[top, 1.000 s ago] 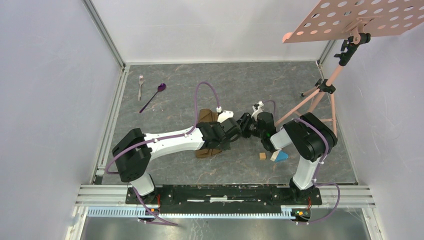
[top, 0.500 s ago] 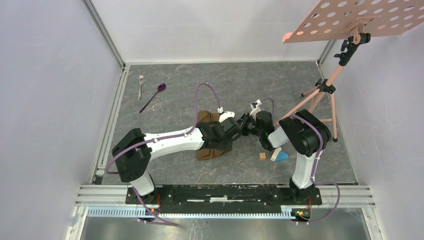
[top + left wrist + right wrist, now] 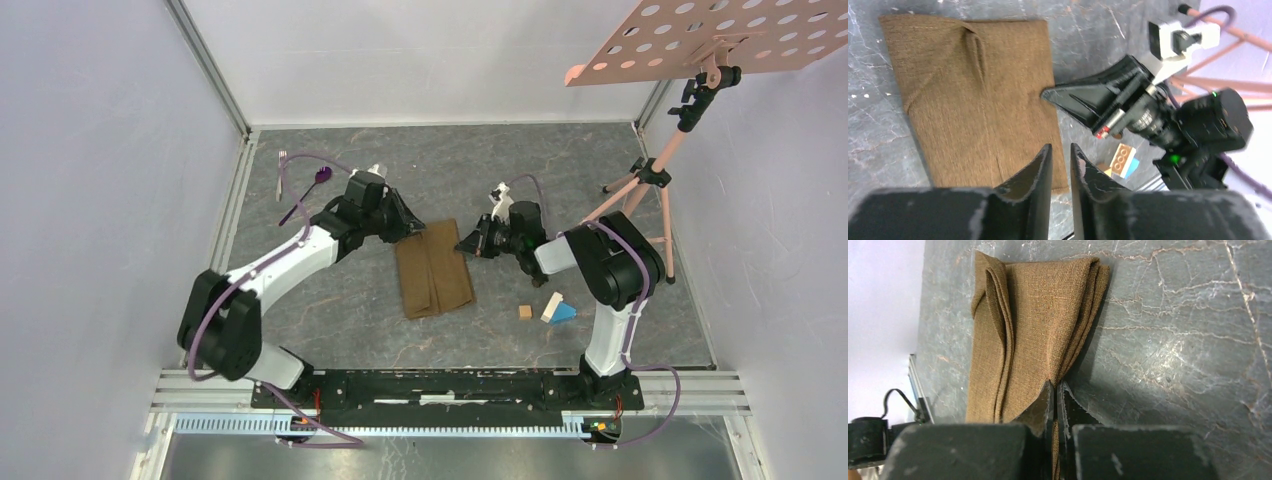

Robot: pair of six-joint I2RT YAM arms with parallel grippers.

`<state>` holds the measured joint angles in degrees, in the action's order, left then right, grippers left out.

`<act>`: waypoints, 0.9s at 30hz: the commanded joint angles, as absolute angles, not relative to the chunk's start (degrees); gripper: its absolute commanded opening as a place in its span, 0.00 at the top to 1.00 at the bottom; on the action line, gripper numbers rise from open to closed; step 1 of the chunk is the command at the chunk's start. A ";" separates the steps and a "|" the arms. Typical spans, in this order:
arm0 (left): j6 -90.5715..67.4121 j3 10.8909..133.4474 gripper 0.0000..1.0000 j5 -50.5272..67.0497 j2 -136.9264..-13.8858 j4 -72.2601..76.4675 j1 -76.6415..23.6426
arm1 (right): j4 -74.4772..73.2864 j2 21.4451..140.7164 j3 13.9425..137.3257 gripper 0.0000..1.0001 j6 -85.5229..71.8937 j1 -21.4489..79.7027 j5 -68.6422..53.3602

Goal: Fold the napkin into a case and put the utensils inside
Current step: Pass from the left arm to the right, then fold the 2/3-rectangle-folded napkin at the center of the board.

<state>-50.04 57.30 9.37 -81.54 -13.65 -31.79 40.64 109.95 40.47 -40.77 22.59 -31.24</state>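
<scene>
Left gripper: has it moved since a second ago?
Yes. The left gripper has come off the napkin and moved up and toward the far side of the table.

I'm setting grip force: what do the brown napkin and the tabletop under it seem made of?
The napkin looks like coarse woven cloth, matte: visible thread weave, soft rolled fold edges. The tabletop looks like grey stone or stone-print laminate, semi-glossy: pale veins and a bright sheen; which of the two cannot be told.

No text, label, brand, number or sign is readable in any view.
</scene>
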 commanded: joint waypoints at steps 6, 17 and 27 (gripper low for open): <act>-57.59 54.40 0.91 14.89 -96.83 3.38 -26.48 | 29.39 108.62 45.99 1.00 -31.15 22.48 -29.91; -58.48 50.07 0.95 9.27 -103.18 6.61 -26.46 | 20.95 103.61 50.37 1.00 -29.46 27.38 -23.29; -59.32 47.91 0.97 7.99 -104.37 8.79 -26.54 | 18.70 100.80 53.52 1.00 -37.63 37.08 -13.83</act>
